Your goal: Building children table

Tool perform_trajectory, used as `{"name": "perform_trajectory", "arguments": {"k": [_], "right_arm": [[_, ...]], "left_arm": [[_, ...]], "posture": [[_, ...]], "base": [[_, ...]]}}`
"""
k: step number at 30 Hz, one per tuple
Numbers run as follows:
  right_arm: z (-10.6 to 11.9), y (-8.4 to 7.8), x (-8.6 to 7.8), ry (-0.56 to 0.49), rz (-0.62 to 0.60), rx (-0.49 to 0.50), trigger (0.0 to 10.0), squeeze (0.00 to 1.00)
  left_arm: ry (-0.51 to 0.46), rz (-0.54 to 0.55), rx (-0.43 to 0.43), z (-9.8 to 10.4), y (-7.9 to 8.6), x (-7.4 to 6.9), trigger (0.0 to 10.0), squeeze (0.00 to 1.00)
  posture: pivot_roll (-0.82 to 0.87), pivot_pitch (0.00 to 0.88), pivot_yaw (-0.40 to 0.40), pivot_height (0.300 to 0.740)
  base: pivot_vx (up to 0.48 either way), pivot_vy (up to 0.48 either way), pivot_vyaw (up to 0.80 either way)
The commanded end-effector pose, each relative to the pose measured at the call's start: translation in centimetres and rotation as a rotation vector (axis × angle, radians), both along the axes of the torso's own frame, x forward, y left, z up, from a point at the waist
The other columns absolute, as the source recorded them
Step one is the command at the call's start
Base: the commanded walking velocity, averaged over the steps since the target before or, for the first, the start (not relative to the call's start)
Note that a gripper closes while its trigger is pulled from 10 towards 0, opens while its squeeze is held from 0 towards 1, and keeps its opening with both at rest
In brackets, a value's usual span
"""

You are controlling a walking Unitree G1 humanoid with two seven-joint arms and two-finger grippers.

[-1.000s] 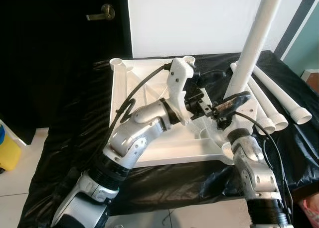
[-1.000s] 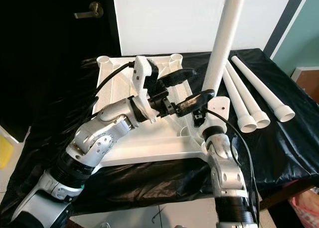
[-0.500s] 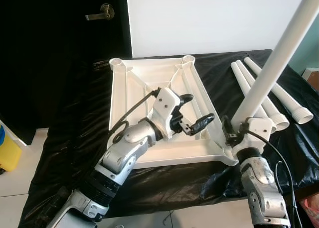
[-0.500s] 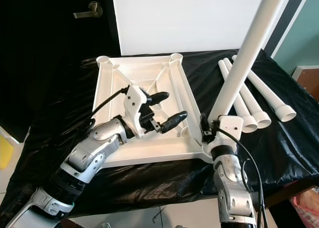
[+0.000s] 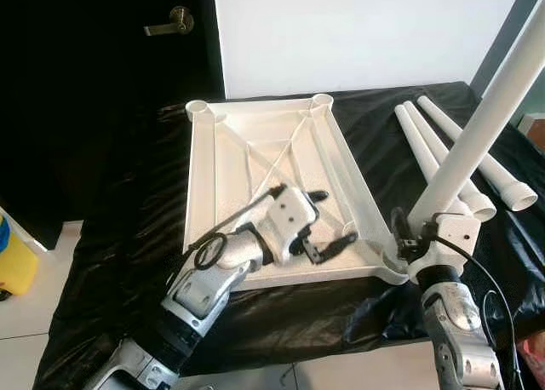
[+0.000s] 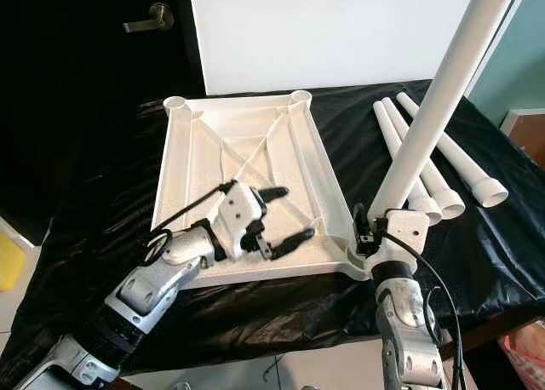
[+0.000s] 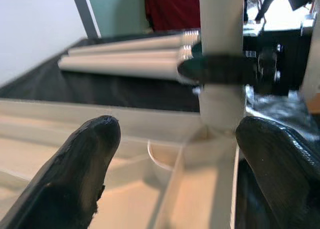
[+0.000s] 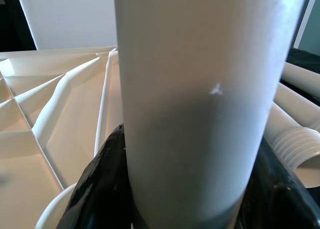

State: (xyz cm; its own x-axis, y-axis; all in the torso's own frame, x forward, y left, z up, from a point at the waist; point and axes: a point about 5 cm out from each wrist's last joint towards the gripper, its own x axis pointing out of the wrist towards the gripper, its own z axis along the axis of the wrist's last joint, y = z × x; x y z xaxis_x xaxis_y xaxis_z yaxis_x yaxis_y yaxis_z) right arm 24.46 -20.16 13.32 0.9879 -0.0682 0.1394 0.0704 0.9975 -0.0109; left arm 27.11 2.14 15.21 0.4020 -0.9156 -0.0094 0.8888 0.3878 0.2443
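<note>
On a surface draped with black plastic sheeting (image 5: 128,237), the white table top (image 5: 255,160) lies upside down, ribbed underside facing up, with a round leg socket at each far corner. At the near right corner of the table top, a white table leg (image 5: 477,143) stands in the socket, leaning up and to the right. The right gripper (image 5: 419,237) is closed around the lower end of this leg, just above the socket; in the right wrist view both black fingers (image 8: 100,189) press against the sides of the leg tube. The left gripper (image 5: 328,224) hovers low over the near right part of the table top, beside the standing leg but not touching it. Its two black fingers (image 7: 85,164) are spread apart and hold nothing; the left wrist view looks between them at the leg base seated in its socket. Three spare legs (image 5: 464,169) lie side by side on the sheeting to the right of the table top, threaded ends toward the robot. Behind the table top stands a white panel (image 5: 358,32), with a dark door and its handle (image 5: 174,20) to the left.
</note>
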Motion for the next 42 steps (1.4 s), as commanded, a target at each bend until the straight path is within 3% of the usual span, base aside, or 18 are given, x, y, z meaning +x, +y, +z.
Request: {"name": "perform_trajectory", "arguments": {"k": [1, 5, 10, 15, 32, 42], "right_arm": [[-0.2, 0.1, -0.1, 0.000, 0.012, -0.009, 10.0, 0.00], [-0.2, 0.2, -0.1, -0.002, 0.017, -0.008, 10.0, 0.00], [-0.7, 0.6, -0.5, -0.017, 0.065, -0.074, 10.0, 0.00], [-1.6, 1.1, -1.4, -0.019, 0.141, -0.134, 10.0, 0.00], [-3.9, -1.0, -2.9, 0.035, 0.052, -0.052, 10.0, 0.00], [-4.6, -0.1, -3.2, 0.026, 0.140, -0.112, 10.0, 0.00]], "left_arm": [[0.031, -0.022, 0.049, -1.2, 0.1, -0.2, 10.0, 0.00], [0.017, -0.021, 0.063, -1.4, 0.2, -0.3, 10.0, 0.00], [0.094, -0.035, 0.109, -2.6, 0.1, -0.5, 10.0, 0.00], [0.112, -0.041, 0.107, -2.4, 0.1, -0.5, 10.0, 0.00], [0.124, -0.037, 0.109, -2.1, 0.3, -0.3, 10.0, 0.00], [0.116, -0.035, 0.116, -1.9, 0.5, -0.1, 10.0, 0.00]], "posture": [[-0.03, 0.023, -0.002, 0.740], [-0.03, 0.023, -0.002, 0.740], [-0.03, 0.025, -0.006, 0.740], [-0.03, 0.025, -0.006, 0.740], [-0.03, 0.027, 0.013, 0.740], [-0.03, 0.019, 0.020, 0.740]], "base": [[0.000, 0.000, 0.00], [0.000, 0.000, 0.00], [0.000, 0.000, 0.00], [0.000, 0.000, 0.00], [0.000, 0.000, 0.00], [0.000, 0.000, 0.00]]}}
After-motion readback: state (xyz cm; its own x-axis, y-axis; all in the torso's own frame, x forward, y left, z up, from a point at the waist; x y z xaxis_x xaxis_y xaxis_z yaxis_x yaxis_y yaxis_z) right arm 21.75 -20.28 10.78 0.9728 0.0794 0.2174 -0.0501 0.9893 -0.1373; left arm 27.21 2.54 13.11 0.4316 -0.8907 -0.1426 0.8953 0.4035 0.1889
